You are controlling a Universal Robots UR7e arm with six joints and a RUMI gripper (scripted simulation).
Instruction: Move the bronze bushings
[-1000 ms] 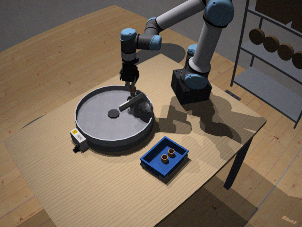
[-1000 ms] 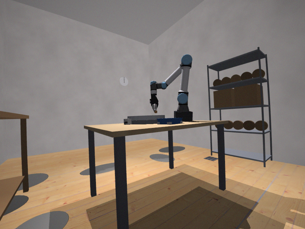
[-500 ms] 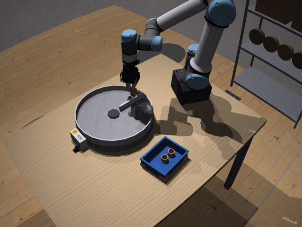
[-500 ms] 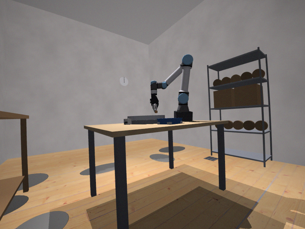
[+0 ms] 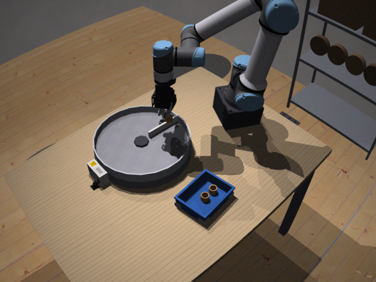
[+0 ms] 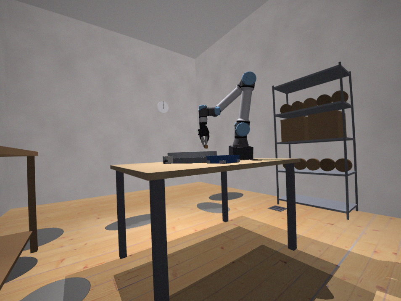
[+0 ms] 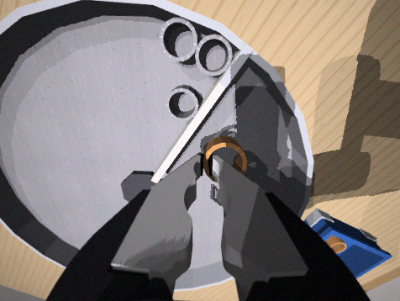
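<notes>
Your black-and-grey two-jaw pincer pinches a short bronze sleeve, apparently by its wall; the blue rectangular crate lies at five o'clock from it, top view

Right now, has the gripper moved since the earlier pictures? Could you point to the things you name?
Yes, slightly: in the top view, the gripper (image 5: 166, 114) (image 6: 204, 146) (image 7: 206, 155), with its bronze bushing (image 5: 169, 118) (image 6: 206, 146) (image 7: 225, 141), has shifted down and right against the white bar (image 5: 162, 128) (image 7: 189, 132).
</notes>
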